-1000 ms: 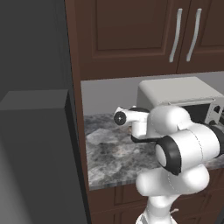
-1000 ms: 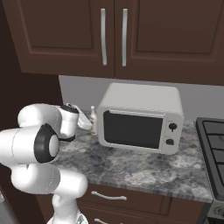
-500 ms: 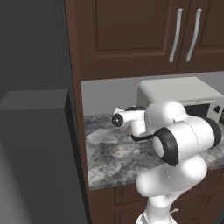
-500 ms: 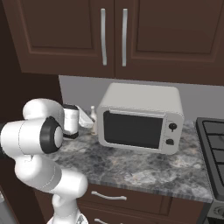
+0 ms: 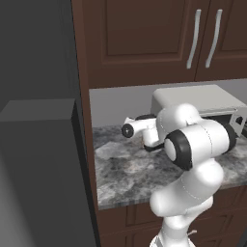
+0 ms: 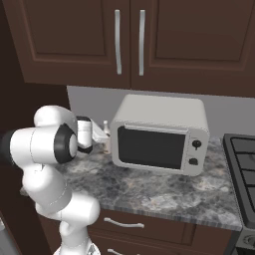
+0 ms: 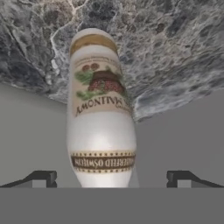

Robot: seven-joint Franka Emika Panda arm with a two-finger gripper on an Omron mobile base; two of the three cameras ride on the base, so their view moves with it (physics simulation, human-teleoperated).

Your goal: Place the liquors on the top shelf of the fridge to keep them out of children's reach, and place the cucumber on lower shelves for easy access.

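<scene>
Item 1, fridge: grey mass at 9 o'clock of the left base view, doors not seen open. Risk: nothing can be shelved until it is opened; the shelves are hidden.

Item 2, cream-white liquor bottle: in the hand view it appears inverted, its labelled body running from 12 o'clock down to 6 o'clock, standing on the marbled worktop near the back wall. In the right base view its neck peeks out at 9 o'clock of the microwave. Second liquor and cucumber: not identifiable.

Item 3, claw: released, spread wide, its fingertips at 8 and 4 o'clock either side of the bottle, apparently not touching it.

Hazards, judged:
- Closing off-centre could nudge the slim bottle over, letting it roll along the worktop.
- A grip too high on the tapered neck could slip.
- Little clearance beside the microwave; the wrist may strike it on retreat.
</scene>
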